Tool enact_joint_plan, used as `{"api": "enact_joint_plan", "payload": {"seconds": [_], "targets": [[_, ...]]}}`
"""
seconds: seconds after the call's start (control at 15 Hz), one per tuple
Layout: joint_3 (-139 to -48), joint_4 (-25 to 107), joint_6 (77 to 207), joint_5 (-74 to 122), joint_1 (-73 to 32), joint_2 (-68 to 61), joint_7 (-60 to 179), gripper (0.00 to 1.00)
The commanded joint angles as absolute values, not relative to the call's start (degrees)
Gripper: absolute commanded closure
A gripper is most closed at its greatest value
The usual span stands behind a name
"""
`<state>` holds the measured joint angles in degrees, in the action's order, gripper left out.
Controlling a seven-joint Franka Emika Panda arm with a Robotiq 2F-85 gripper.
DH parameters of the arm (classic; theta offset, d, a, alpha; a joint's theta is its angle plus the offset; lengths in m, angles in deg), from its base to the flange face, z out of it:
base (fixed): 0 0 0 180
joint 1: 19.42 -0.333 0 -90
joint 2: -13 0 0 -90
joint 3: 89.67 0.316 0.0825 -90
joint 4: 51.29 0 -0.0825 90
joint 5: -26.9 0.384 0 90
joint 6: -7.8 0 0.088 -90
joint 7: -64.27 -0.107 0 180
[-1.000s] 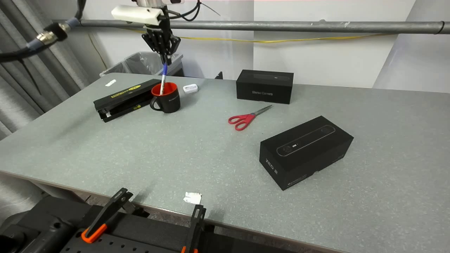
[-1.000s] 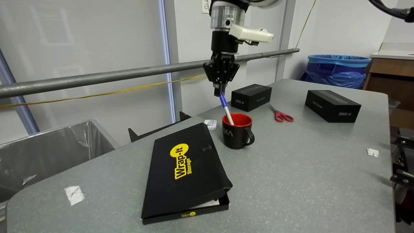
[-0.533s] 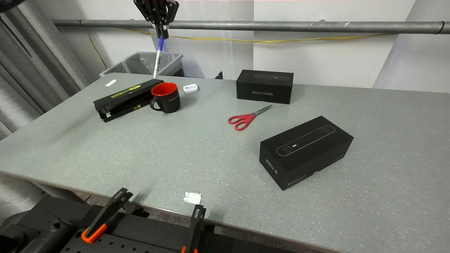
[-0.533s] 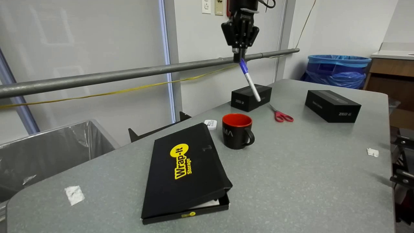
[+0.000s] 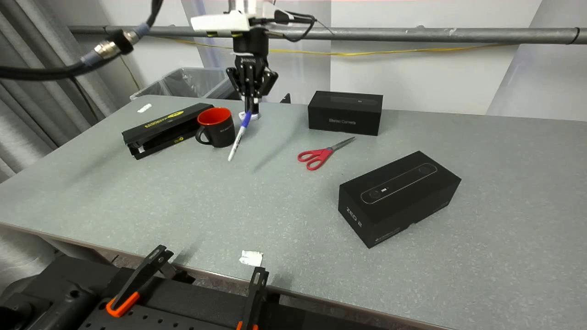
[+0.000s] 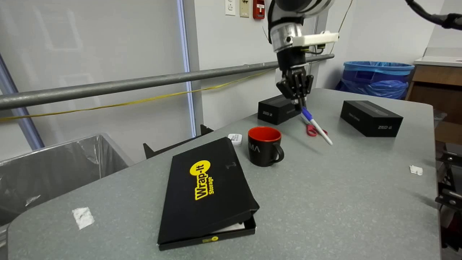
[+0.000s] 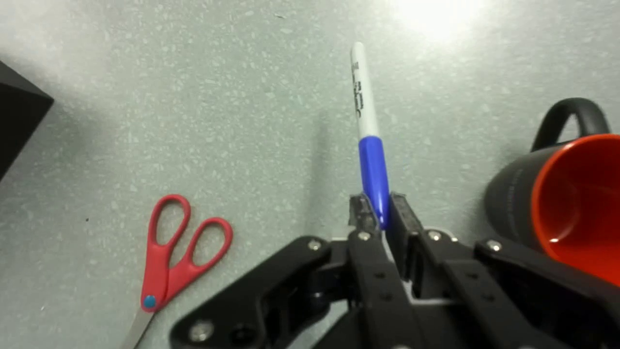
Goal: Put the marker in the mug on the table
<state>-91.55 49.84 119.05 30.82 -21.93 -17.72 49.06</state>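
Blue at its gripped end, the marker (image 7: 370,128) is pinched in the tool (image 7: 380,212) above the worktop (image 7: 252,121), white end slanting down, aimed clear of the mug (image 7: 542,191), which stands to the right in the wrist view. Getting it inside probably calls for a sideways shift and steeper tilt.

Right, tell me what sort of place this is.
Probably a robotics lab or workroom: a robot arm over the speckled table, a box marked ZED 2 on it, and an orange-handled clamp at its edge.
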Motion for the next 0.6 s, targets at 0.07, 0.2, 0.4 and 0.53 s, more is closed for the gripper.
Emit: {"api": "enact_joint_plan", "payload": {"seconds": [0.07, 0.2, 0.4, 0.53], "targets": [[-92.2, 41.4, 119.2, 32.2, -20.8, -28.0, 47.0, 0.97], [-92.5, 39.8, 120.7, 31.7, -21.2, -30.1, 46.1, 0.97], [-92.8, 37.6, 121.8, 31.0, -21.9, -32.0, 45.1, 0.97], [-92.8, 36.5, 121.8, 31.0, -22.0, -32.7, 44.7, 0.61]]}}
